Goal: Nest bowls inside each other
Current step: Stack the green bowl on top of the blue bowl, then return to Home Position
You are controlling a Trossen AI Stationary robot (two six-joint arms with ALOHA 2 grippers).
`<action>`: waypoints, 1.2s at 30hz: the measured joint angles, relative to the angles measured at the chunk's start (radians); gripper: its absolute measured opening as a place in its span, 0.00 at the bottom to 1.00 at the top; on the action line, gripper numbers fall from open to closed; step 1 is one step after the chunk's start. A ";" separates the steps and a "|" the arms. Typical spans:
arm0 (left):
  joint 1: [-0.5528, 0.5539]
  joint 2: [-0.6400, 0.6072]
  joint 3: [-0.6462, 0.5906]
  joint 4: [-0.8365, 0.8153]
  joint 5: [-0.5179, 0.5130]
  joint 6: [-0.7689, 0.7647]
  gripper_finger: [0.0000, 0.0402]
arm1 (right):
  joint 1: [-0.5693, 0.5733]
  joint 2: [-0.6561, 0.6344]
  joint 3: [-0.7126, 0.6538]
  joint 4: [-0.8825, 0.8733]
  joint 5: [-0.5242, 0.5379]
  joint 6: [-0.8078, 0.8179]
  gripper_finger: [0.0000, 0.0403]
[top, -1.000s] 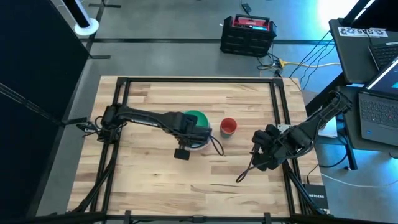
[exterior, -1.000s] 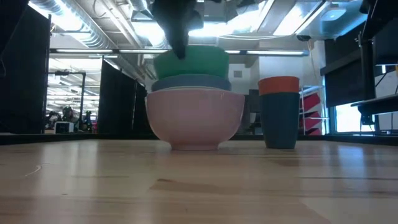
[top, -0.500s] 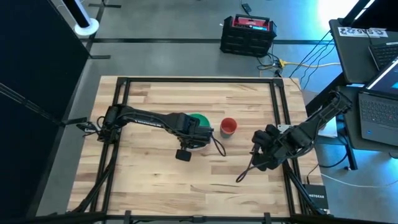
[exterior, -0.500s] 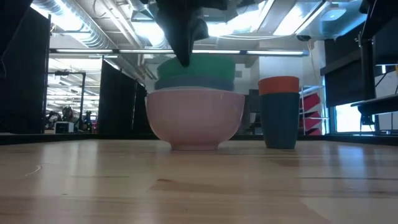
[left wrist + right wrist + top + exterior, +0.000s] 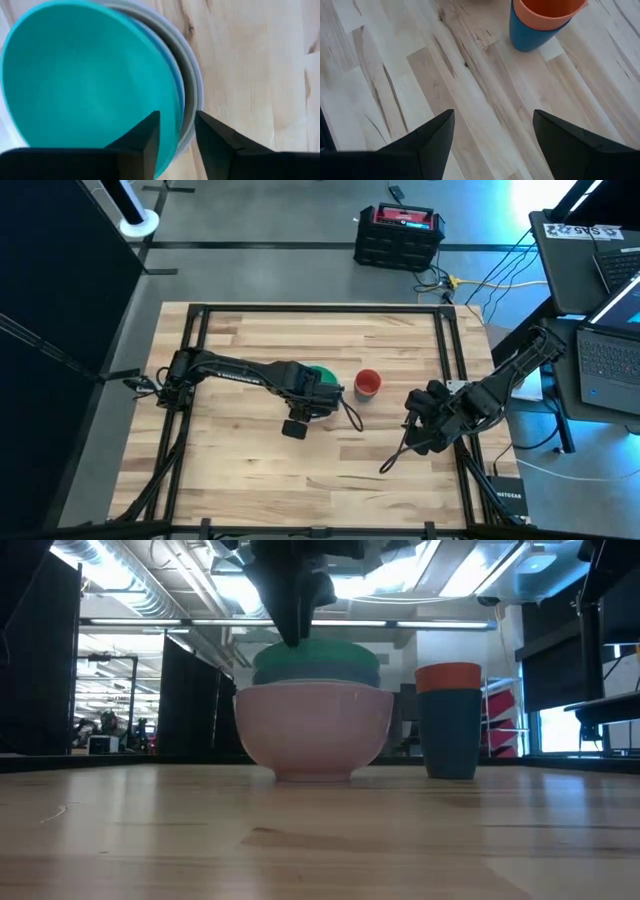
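Note:
A green bowl [image 5: 85,85] sits inside a light blue bowl [image 5: 315,673], which sits in a large whitish bowl [image 5: 313,725] at the table's middle [image 5: 322,372]. My left gripper [image 5: 177,130] points down over the stack's rim and is open. One finger stands inside the green bowl and the other outside the stack; neither touches it. Right of the stack, a small red cup [image 5: 448,675] stands nested in a dark blue one [image 5: 450,730]. My right gripper [image 5: 492,140] waits open above the table's right part [image 5: 415,430].
Black frame rails [image 5: 445,380] run along the table's left, far and right sides. A black crate [image 5: 398,235] stands beyond the far edge and laptops [image 5: 600,360] stand off the right edge. Bare wood [image 5: 300,470] lies nearer than the bowls.
My left gripper has opened and let go of the green bowl. The green bowl, which stood high above the light blue one, has sunk down into it, and only its rim now shows above the stack.

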 joint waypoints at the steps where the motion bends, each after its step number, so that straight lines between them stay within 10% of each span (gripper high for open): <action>1: -0.001 -0.002 0.000 -0.017 0.000 -0.008 0.26 | 0.000 0.000 0.000 0.003 0.001 -0.002 0.63; 10: -0.016 -0.130 -0.026 -0.126 -0.015 -0.099 0.34 | -0.005 0.000 0.001 0.039 0.013 -0.073 0.59; 19: -0.014 -0.506 -0.296 -0.123 0.032 -0.101 0.02 | -0.150 -0.009 0.001 0.217 -0.082 -0.343 0.04; 36: 0.296 -1.154 -0.921 0.488 0.255 0.122 0.00 | -0.733 -0.013 -0.030 1.082 -0.492 -0.799 0.00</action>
